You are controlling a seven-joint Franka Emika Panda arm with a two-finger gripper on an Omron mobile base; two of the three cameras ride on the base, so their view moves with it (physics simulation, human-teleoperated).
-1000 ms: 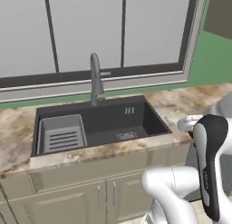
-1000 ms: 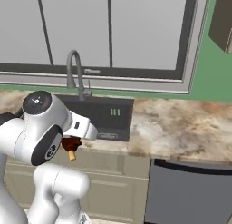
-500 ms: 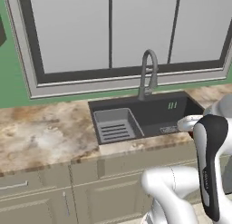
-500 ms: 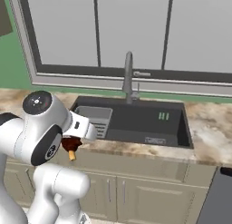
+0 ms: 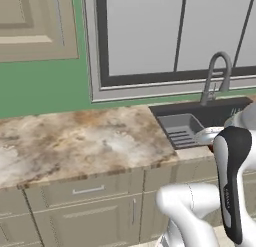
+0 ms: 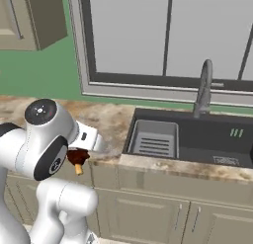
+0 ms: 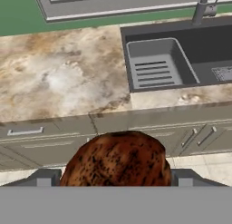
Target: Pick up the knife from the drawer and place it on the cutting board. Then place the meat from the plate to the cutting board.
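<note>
The meat (image 7: 118, 159), a dark reddish-brown mottled lump, sits between my two fingertips (image 7: 45, 177) at the bottom of the hand view. My gripper (image 7: 116, 178) is shut on it. In the right base view the meat (image 6: 76, 156) hangs under the white hand, in front of the counter's edge and left of the sink. The gripper (image 6: 78, 160) is held close to the arm's body. The knife, the cutting board and the plate are out of view. I cannot tell which drawer front is the task's drawer.
A marbled brown counter (image 5: 75, 141) runs left of a dark sink (image 6: 197, 137) with a grey rack (image 6: 153, 139) and a tall faucet (image 6: 203, 87). Closed beige drawer fronts (image 5: 82, 190) and cabinet doors lie below. A window and a green wall stand behind.
The whole scene has slid to the right in both base views, so the base has driven left along the counter. The arm keeps its pose with the meat held.
</note>
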